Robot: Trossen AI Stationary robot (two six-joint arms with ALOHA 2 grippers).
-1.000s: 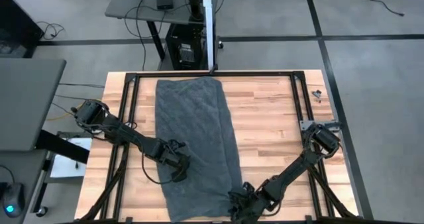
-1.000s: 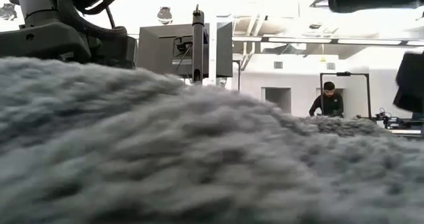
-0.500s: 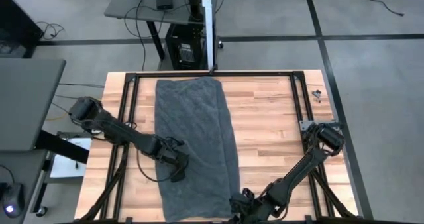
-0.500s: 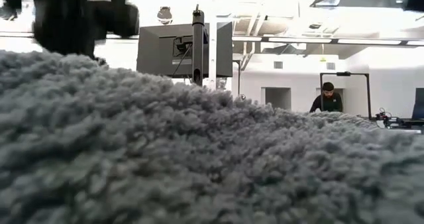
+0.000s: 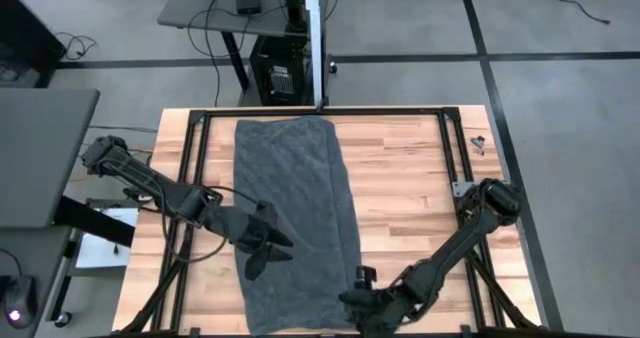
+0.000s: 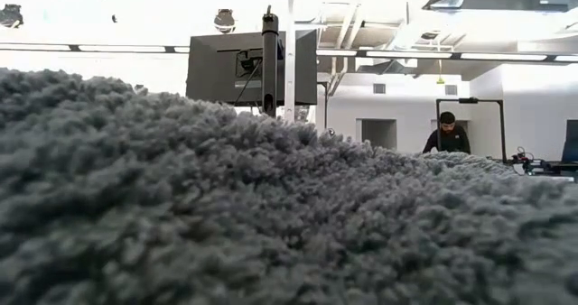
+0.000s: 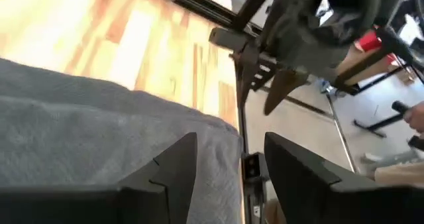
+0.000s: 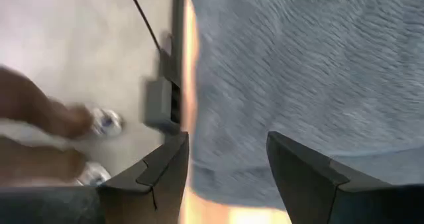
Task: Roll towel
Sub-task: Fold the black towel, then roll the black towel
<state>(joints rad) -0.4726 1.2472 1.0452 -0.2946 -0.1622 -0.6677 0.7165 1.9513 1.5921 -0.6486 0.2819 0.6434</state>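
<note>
Lying flat on the wooden table (image 5: 410, 178): the towel (image 5: 297, 218), dark grey, spread as a long strip running from the far edge to the near edge, left of centre. Nothing rolled so far; surface showing light wrinkles only. Hovering at the towel's left edge, about midway along its length: left gripper (image 5: 268, 252), fingers spread with a clear gap, gripping nothing; in the left wrist view the gripper (image 7: 228, 161) is looking over the towel (image 7: 99, 144) toward the table's black frame (image 7: 242, 111). Positioned at the towel's near right corner, close to the table's front edge: right gripper (image 5: 358, 288), fingers likewise spread and empty; in the right wrist view the gripper (image 8: 228, 159) is pointing across the towel (image 8: 318, 58) beside the table edge. Filling roughly the lower half of the low view: terry pile of the towel (image 6: 271, 224). Standing in the room behind, far off: a person (image 6: 447, 135) and a monitor on a stand (image 6: 253, 66).
</note>
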